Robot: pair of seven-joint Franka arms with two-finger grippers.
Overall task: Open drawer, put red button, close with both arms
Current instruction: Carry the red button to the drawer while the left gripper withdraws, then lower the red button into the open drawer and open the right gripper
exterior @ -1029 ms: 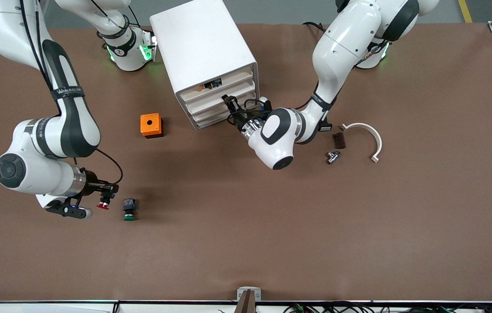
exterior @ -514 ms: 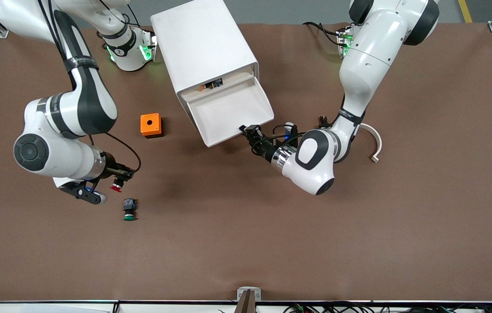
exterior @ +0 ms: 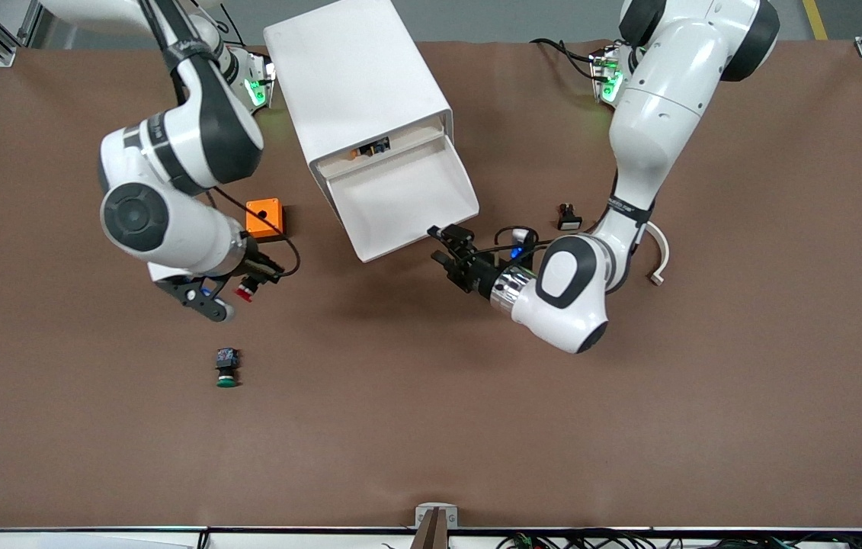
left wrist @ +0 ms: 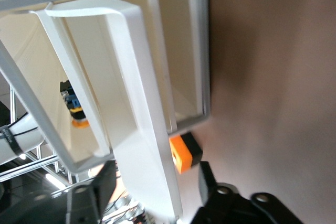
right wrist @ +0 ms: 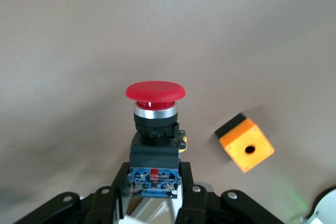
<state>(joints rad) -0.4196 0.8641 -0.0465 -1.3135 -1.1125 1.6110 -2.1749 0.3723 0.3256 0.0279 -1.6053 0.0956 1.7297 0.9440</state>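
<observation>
The drawer (exterior: 400,200) stands pulled out of the white cabinet (exterior: 358,84), its tray bare. My left gripper (exterior: 452,249) is open just off the drawer's front corner. In the left wrist view the drawer's front wall (left wrist: 142,129) runs between the spread fingers (left wrist: 210,179) of my left gripper (left wrist: 152,195). My right gripper (exterior: 251,284) is shut on the red button (exterior: 245,292) and holds it above the table beside the orange box (exterior: 265,219). The right wrist view shows the red cap (right wrist: 155,92) and my right gripper (right wrist: 155,182) clamped on its black body.
The green-capped button (exterior: 226,369) lies on the table nearer the front camera than my right gripper. The top drawer shows orange-black parts (exterior: 370,149). A white curved piece (exterior: 658,245) and a small black part (exterior: 569,217) lie toward the left arm's end.
The drawer has been pulled open by my left gripper, which then drew back slightly from its front. My right gripper has lifted the red button and carried it toward the orange box and cabinet.
</observation>
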